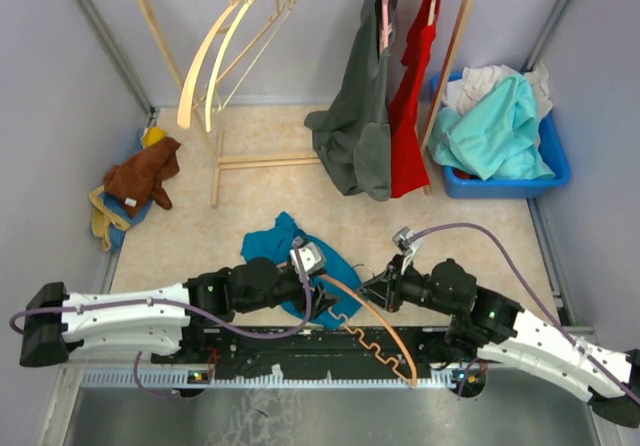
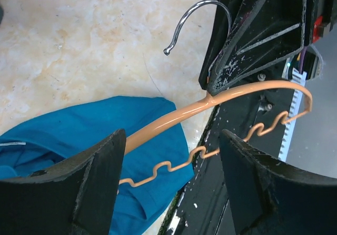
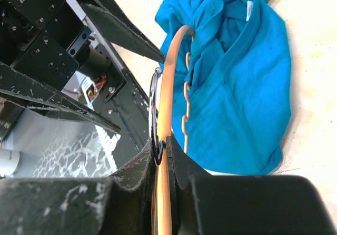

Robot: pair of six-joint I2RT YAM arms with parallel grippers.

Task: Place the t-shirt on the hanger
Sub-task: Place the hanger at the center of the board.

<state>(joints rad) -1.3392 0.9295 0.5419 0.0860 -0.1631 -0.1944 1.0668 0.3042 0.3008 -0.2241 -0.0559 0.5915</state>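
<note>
The teal-blue t-shirt [image 1: 272, 247] lies crumpled on the floor just beyond the arm bases; it also shows in the left wrist view [image 2: 79, 132] and the right wrist view [image 3: 247, 87]. The orange hanger [image 1: 386, 327] with its zigzag bar is held over the t-shirt's near edge. My right gripper [image 1: 380, 284] is shut on the hanger [image 3: 169, 87] at its neck. The silver hook [image 2: 200, 9] points away beyond it. My left gripper [image 1: 312, 271] is open and empty, its jaws wide apart, both on the same side of the hanger's arm [image 2: 158, 124] without touching it.
A wooden rack at the back holds cream hangers [image 1: 230, 46], a dark grey shirt [image 1: 355, 136] and a red garment [image 1: 410, 116]. A blue bin [image 1: 555, 171] with an aqua garment [image 1: 495, 131] stands at the back right. A brown and yellow clothes pile [image 1: 140, 181] lies at the left.
</note>
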